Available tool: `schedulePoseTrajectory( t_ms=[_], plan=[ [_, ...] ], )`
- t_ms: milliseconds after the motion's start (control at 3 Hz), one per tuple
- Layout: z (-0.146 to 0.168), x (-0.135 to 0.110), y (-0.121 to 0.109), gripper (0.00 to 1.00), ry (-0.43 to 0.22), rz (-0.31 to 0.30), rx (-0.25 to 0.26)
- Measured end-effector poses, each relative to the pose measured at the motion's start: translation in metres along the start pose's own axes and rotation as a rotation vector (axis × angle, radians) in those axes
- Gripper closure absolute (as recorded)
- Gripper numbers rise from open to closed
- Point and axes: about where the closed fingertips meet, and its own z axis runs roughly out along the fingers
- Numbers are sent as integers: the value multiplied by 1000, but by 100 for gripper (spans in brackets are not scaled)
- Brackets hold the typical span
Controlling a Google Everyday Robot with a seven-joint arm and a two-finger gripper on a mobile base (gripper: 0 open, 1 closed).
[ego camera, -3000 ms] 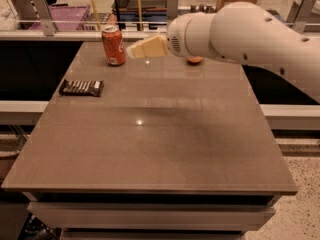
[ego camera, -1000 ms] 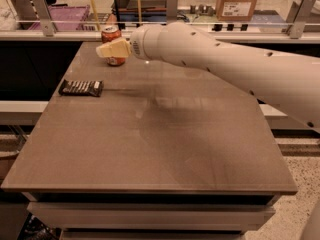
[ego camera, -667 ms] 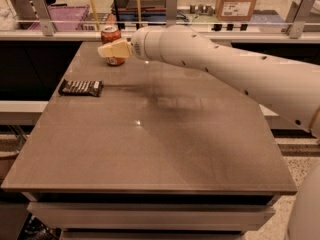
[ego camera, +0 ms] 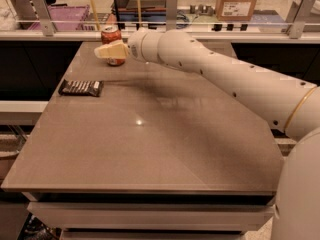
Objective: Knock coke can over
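Observation:
The coke can [ego camera: 111, 35], orange-red with white markings and a silver top, stands upright at the far left of the brown table [ego camera: 150, 134]. My gripper [ego camera: 106, 51] reaches in from the right on a long white arm and lies across the front of the can's middle, hiding part of it. Its cream fingers point left, right up against the can.
A flat dark snack bar wrapper [ego camera: 80, 87] lies near the table's left edge, in front of the can. A glass rail with metal posts [ego camera: 171, 9] runs behind the table. My white arm [ego camera: 235, 79] crosses the table's far right part.
The arm has swung left from the table's back middle to the can. In the last second it has barely moved, and the can still stands upright.

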Motion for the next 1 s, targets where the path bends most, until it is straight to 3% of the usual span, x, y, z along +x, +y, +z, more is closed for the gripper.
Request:
schedulePoseTrajectory(
  t_ms=[1000],
  plan=[
    [48, -6, 14, 0, -24, -35, -105]
  ],
)
